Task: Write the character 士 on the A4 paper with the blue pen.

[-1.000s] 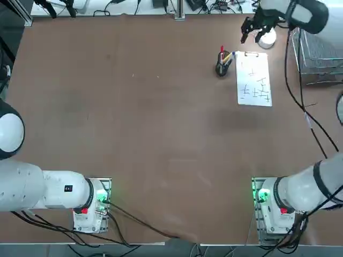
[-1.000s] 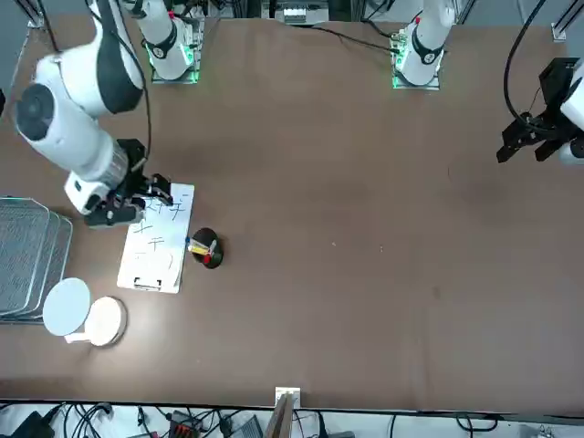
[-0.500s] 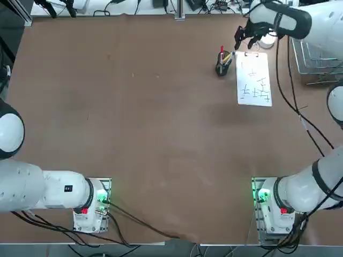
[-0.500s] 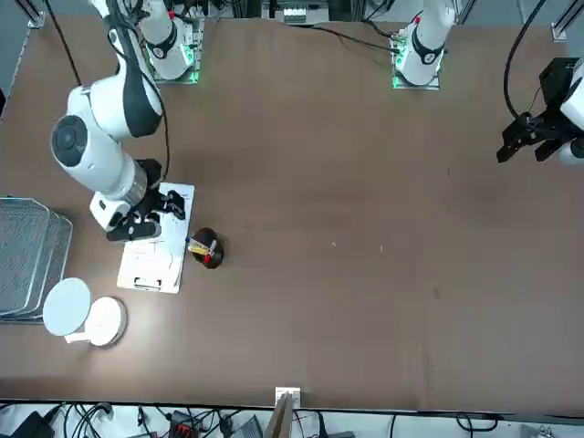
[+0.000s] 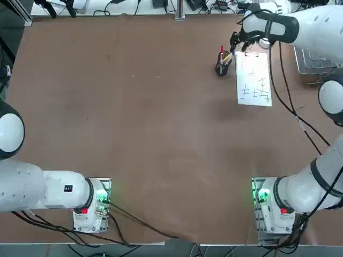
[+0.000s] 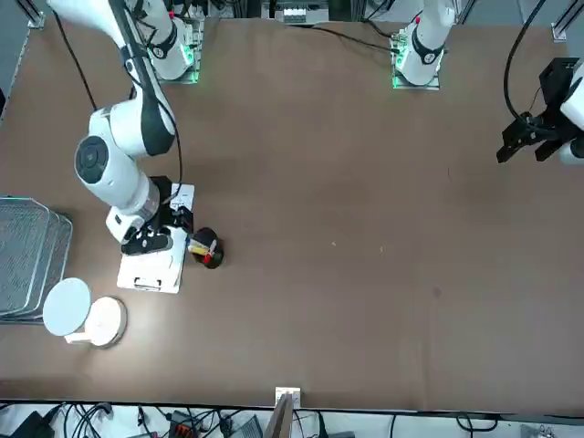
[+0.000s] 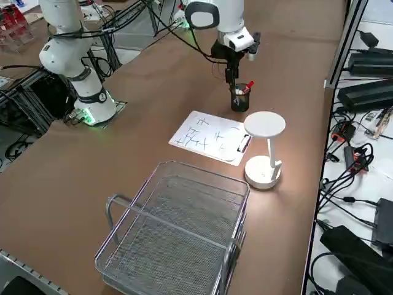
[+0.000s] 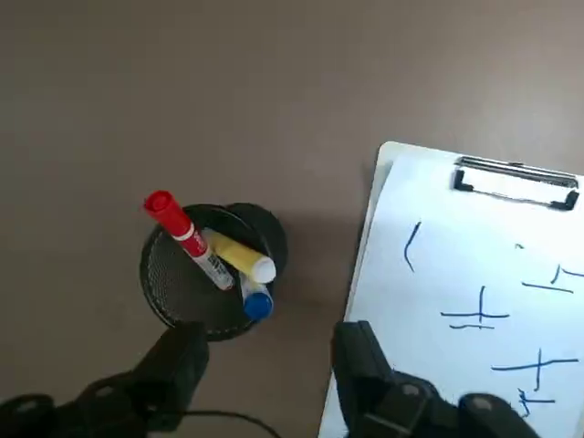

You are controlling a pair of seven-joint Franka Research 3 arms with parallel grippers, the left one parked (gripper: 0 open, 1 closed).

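Your table [image 5: 139, 134] is a wide brown surface, bare across almost all of its middle and the robot's own left half, so you have open room there. Everything is crowded into the far right corner. A wire basket [image 7: 178, 233] sits at the right edge; nothing shows inside it. Just beside it stands a white desk lamp [image 7: 264, 147], its round head just beyond the clip end of the A4 paper [image 5: 254, 80].

The paper lies flat with its clip [image 8: 516, 173] on the short edge farther from the robot's base, and it carries several dark handwritten strokes. Its long edge facing the pen cup [image 8: 205, 274] stays apart from the cup, with a narrow strip of bare table between them.

You find the cup, a black mesh one, upright just beside the paper. In it stand three pens: a red pen [image 8: 187, 239], a yellow pen [image 8: 239, 255] and the blue pen [image 8: 256, 304], of which only the blue cap end shows, tucked under the yellow one against the rim.

Your right gripper [image 8: 265, 365] hangs over the gap between cup and paper, close above the cup's rim. Its fingers [image 8: 178, 365] stand parted and hold nothing.
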